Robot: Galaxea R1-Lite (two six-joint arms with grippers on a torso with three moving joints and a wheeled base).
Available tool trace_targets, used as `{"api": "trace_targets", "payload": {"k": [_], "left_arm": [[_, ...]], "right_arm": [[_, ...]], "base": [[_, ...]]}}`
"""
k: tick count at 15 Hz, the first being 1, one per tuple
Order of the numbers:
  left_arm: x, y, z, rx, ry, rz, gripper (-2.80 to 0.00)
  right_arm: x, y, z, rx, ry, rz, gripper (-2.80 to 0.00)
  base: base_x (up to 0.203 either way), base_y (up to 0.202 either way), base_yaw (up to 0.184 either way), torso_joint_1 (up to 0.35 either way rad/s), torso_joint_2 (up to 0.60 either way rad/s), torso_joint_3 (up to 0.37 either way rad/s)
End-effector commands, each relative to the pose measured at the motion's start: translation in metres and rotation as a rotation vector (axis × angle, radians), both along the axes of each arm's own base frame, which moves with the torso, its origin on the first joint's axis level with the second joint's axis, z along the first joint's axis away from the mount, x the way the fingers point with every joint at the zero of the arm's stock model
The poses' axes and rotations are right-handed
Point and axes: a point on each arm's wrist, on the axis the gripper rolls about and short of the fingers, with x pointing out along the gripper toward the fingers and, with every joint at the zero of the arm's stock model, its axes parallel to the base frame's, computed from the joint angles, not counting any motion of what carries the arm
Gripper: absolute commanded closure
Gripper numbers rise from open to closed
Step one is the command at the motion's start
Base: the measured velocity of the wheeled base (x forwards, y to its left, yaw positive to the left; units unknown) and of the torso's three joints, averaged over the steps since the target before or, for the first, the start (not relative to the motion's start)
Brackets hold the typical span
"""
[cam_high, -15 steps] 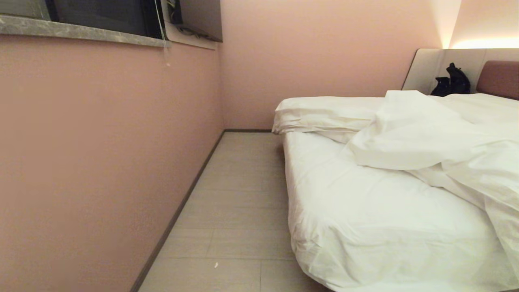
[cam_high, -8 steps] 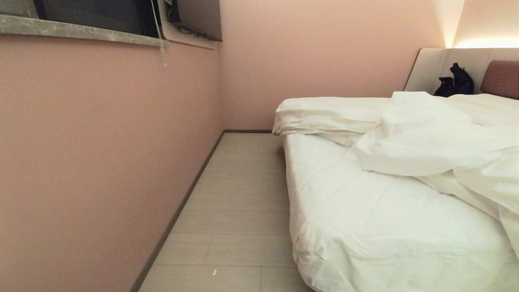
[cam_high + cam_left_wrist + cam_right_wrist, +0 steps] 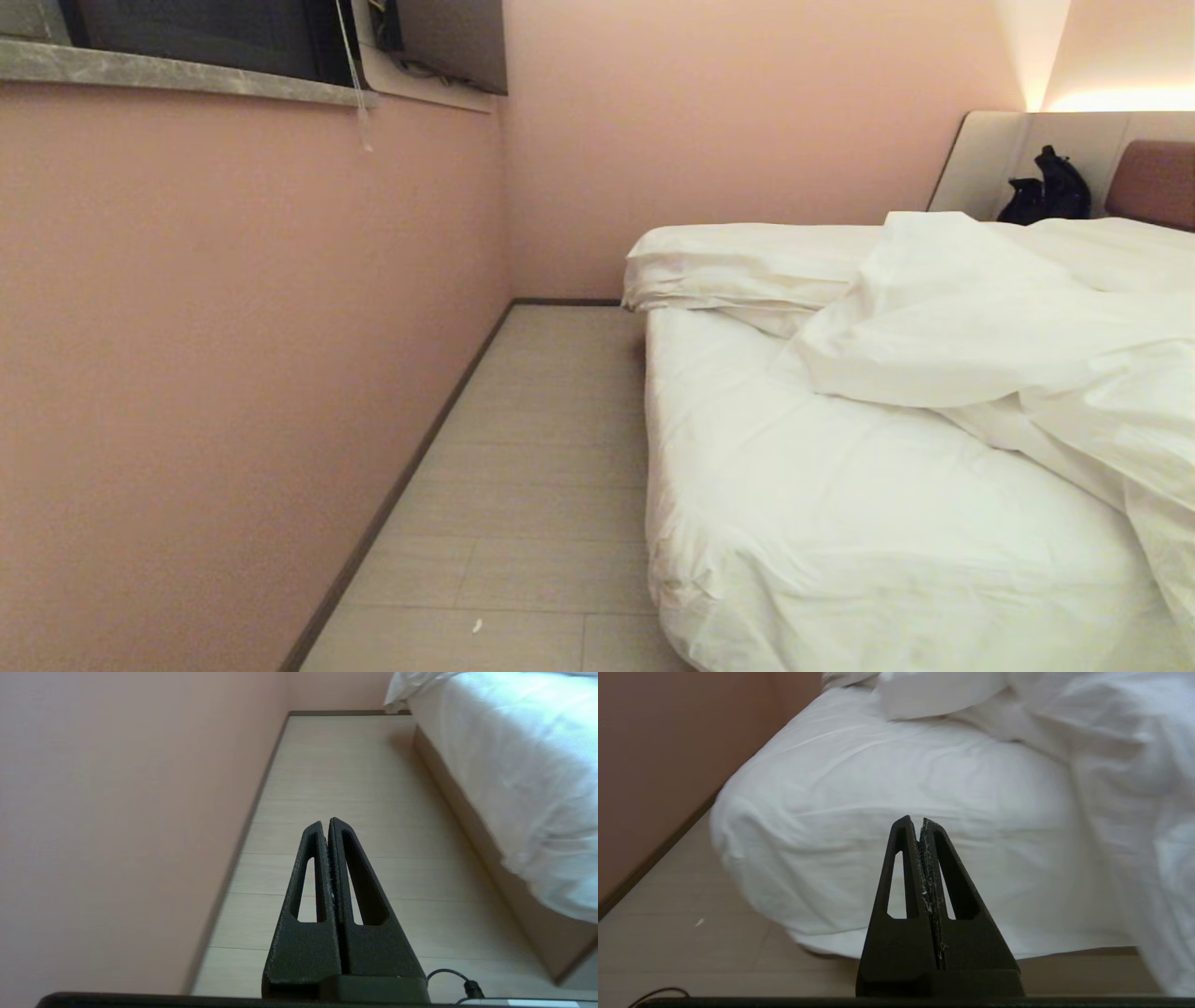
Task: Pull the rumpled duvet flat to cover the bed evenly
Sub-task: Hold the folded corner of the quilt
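Observation:
The bed fills the right of the head view, its white-sheeted mattress bare at the near left corner. The puffy white duvet lies rumpled and bunched toward the right and the head end. Neither arm shows in the head view. My left gripper is shut and empty, hanging over the floor in the aisle beside the bed's beige base. My right gripper is also shut and empty, short of the mattress's near corner, with the duvet beyond.
A pink wall with a window sill runs along the left. A narrow tiled aisle lies between wall and bed. A reddish-brown cushion lies at the head end. A black bag leans against the pale headboard panel.
The whole head view has shifted slightly, with the bed and wall sliding a little left in the picture; the camera moved. The duvet lies as before.

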Motion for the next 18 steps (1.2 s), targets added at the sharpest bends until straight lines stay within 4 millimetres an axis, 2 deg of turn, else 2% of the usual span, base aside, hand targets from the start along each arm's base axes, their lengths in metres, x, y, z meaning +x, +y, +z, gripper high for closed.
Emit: {"api": "trace_targets", "payload": {"k": [1, 18], "left_arm": [[0.0, 0.0, 0.0, 0.0, 0.0, 0.0, 0.0], [0.0, 0.0, 0.0, -0.003, 0.0, 0.0, 0.0]], "right_arm": [[0.0, 0.0, 0.0, 0.002, -0.001, -0.001, 0.0], [0.0, 0.0, 0.0, 0.0, -0.001, 0.0, 0.0]], "base": [[0.0, -0.192, -0.001, 0.007, 0.0, 0.004], [0.0, -0.192, 0.0, 0.002, 0.0, 0.003]]}}
